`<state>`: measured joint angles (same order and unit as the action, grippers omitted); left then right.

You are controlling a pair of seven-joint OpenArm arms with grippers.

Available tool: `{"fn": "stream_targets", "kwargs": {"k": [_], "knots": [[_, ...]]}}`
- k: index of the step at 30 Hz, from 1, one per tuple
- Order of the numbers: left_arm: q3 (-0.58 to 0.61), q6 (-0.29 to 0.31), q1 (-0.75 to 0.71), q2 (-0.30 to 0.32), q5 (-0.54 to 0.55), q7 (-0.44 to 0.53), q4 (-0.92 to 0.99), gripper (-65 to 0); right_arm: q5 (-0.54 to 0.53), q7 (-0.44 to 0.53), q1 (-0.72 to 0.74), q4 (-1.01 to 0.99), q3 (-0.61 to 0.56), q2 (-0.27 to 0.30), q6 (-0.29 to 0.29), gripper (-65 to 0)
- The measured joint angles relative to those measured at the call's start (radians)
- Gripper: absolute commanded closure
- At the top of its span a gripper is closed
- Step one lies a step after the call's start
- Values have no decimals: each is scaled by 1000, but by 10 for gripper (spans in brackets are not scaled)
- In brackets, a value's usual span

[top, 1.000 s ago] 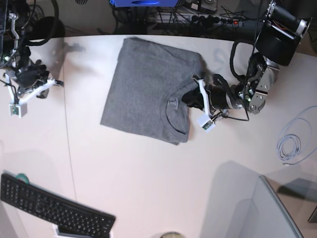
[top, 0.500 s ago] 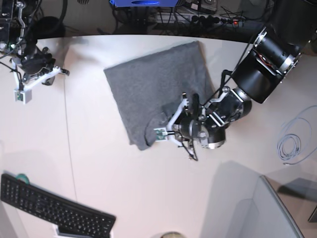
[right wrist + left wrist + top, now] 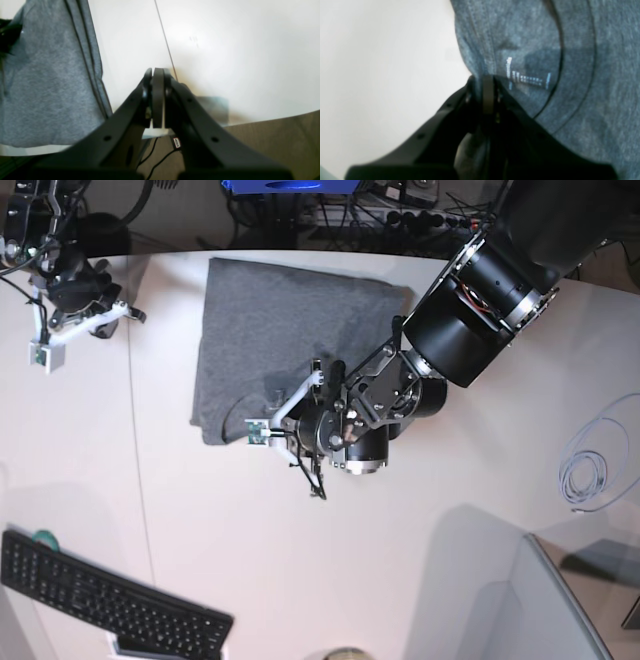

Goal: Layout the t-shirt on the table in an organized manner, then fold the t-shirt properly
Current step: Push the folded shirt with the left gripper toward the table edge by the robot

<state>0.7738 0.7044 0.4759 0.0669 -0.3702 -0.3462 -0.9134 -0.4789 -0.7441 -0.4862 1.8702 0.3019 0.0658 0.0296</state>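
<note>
The grey t-shirt [image 3: 290, 330] lies folded into a rough rectangle on the white table [image 3: 330, 570], toward the back. My left gripper [image 3: 272, 408] is at the shirt's near-left edge, shut on the fabric beside the neckline. In the left wrist view the jaws pinch a fold of t-shirt [image 3: 595, 100] at the left gripper [image 3: 483, 82], next to the printed neck label [image 3: 527, 78]. My right gripper [image 3: 125, 315] hovers at the table's back left corner, shut and empty. In the right wrist view the right gripper [image 3: 157, 72] sits apart from the t-shirt [image 3: 50, 87].
A black keyboard [image 3: 110, 605] lies at the front left. A coiled pale cable [image 3: 585, 475] rests at the right edge. A grey panel [image 3: 510, 600] fills the front right corner. A thin dark seam [image 3: 140, 480] crosses the table on the left.
My left gripper has swung left across the table, dragging and turning the t-shirt, which now lies further left and squarer. The right gripper has drifted toward the back.
</note>
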Motion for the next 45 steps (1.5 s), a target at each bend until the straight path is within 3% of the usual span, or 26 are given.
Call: {"fn": "stream_targets", "kwargs": {"k": [5,11,32,37,39,42,45], "knots": [[-5,0,-5,5,8,-1,0,0,-7,-1,-22,0,0,0,0,0],[-16,-24,-47,56,34,45,-19,0,-3,7,-13,0,0,-3,0,0],[-13,-23,-81,68,10,-27,-109,-2,-6,9,-34,0,-5,-3,0,0],[-13,-19,-80,72,7,-35,-132,-344,-6,8,-36,0,-5,-3,0,0],[-13,-19,-78,78,4,-39,-148,-451,-7,8,-36,0,-5,-3,0,0],[-13,-11,-80,94,3,-48,-188,-528,-6,8,-36,0,-5,-3,0,0],[-12,1,-83,100,-1,-58,-244,-533,-6,7,-36,0,-5,-3,0,0]]}}
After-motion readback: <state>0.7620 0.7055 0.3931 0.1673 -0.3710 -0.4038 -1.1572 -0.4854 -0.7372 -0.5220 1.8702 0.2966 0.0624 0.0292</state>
